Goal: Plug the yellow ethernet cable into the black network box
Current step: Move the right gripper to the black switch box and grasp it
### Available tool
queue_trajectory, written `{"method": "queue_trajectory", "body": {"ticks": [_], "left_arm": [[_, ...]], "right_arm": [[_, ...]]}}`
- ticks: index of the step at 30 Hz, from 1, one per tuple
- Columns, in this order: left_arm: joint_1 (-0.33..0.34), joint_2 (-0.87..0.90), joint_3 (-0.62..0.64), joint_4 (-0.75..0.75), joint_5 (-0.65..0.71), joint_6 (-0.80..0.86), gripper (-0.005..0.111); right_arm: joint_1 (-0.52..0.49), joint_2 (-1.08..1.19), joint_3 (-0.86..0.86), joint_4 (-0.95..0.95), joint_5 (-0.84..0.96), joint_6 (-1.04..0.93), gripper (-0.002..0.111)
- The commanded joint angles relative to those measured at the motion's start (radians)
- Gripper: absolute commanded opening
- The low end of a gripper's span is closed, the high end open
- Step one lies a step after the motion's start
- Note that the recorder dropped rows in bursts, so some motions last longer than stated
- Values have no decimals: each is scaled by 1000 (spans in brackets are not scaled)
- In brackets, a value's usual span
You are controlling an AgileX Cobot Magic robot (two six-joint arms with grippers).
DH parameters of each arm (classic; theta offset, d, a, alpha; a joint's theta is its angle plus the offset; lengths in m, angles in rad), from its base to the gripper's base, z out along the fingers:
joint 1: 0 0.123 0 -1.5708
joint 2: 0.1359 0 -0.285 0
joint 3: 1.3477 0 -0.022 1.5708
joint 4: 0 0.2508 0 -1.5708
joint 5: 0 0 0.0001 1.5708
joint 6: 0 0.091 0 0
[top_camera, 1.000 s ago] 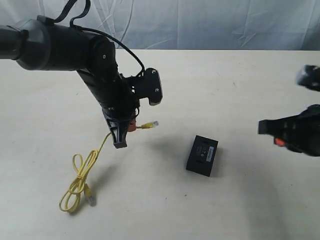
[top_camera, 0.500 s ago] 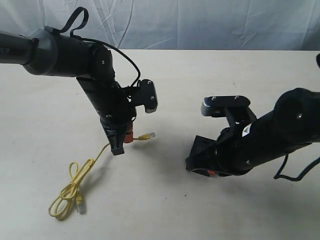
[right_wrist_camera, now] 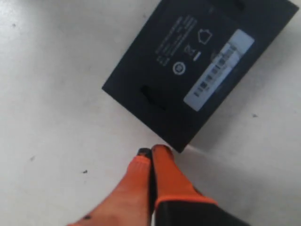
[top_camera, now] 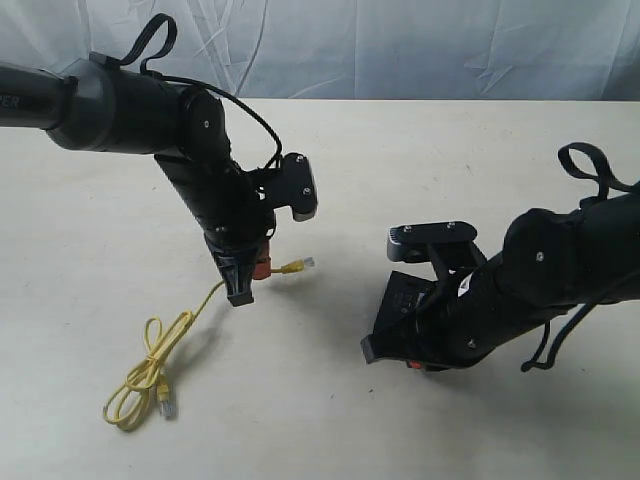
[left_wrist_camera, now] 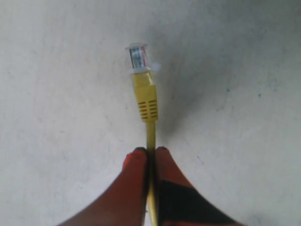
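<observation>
My left gripper (top_camera: 258, 268) (left_wrist_camera: 150, 151) is shut on the yellow ethernet cable (left_wrist_camera: 151, 134) a short way behind its yellow boot. The clear plug (top_camera: 305, 262) (left_wrist_camera: 138, 55) sticks out free above the table, pointing toward the black network box (top_camera: 402, 296). The rest of the cable hangs down to a loop (top_camera: 140, 380) on the table, where the second plug (top_camera: 168, 408) lies. In the right wrist view the box (right_wrist_camera: 188, 61) lies flat with its pale label (right_wrist_camera: 218, 70) up. My right gripper (right_wrist_camera: 152, 151) (top_camera: 385, 352) is shut and empty, its tips at one corner of the box.
The pale table (top_camera: 330, 420) carries only the cable and the box. A white cloth backdrop (top_camera: 400, 45) hangs behind the far edge. My right arm (top_camera: 530, 280) lies low over the table and covers part of the box.
My right arm swung in from the right edge and came down over the box, then shifted slightly nearer. The left gripper kept the cable and barely moved; the loop slid a little left.
</observation>
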Motion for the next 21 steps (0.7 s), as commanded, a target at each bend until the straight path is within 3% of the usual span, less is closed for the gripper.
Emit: {"method": "queue_trajectory", "body": {"ticks": [1,6,16,21], "left_arm": [[1,-2,1,-13,0,2,0],[1,-2,1,-15,3,2,0],[1,-2,1,-30,42,2,0],[1,-2,1,-75,44,2,0]], "right_arm": [[-1,4,-3,-57,-41,-11,-1],[-17,4,-3,-91,-54,10,-1],[-163,4,-3,-114,-59,12,-1],[-176,4,-3,-122,-55,12,-1]]}}
